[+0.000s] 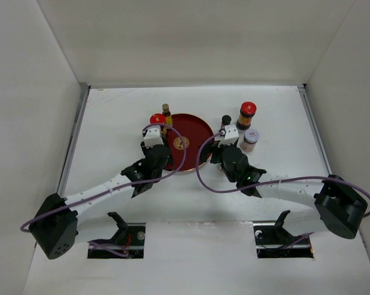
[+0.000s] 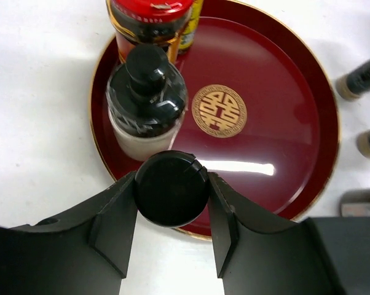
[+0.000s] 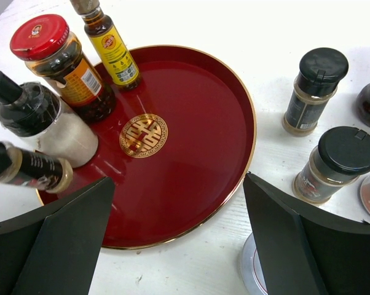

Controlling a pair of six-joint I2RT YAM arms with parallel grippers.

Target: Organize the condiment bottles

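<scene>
White walls box in a white tabletop, where a round red lacquer tray with a gold emblem sits at the middle. The left gripper is clenched on the cap of a small dark black-capped bottle and holds it over the tray's near-left rim, likely to seat it beside the others there. Whether its base touches the tray I cannot tell. Just beyond it on the tray stand a black-topped grinder bottle with pale contents, a red-capped amber jar and a slim brown yellow-labelled bottle. They crowd the left side, which leaves the rest free for more.

The right gripper hangs released, jaws wide, by the tray's right rim, probably placed for the next pick. Off the tray to the right stand a taller black-capped spice bottle, a squatter black-capped spice bottle, a second red-capped amber jar and a short white-lidded jar.
</scene>
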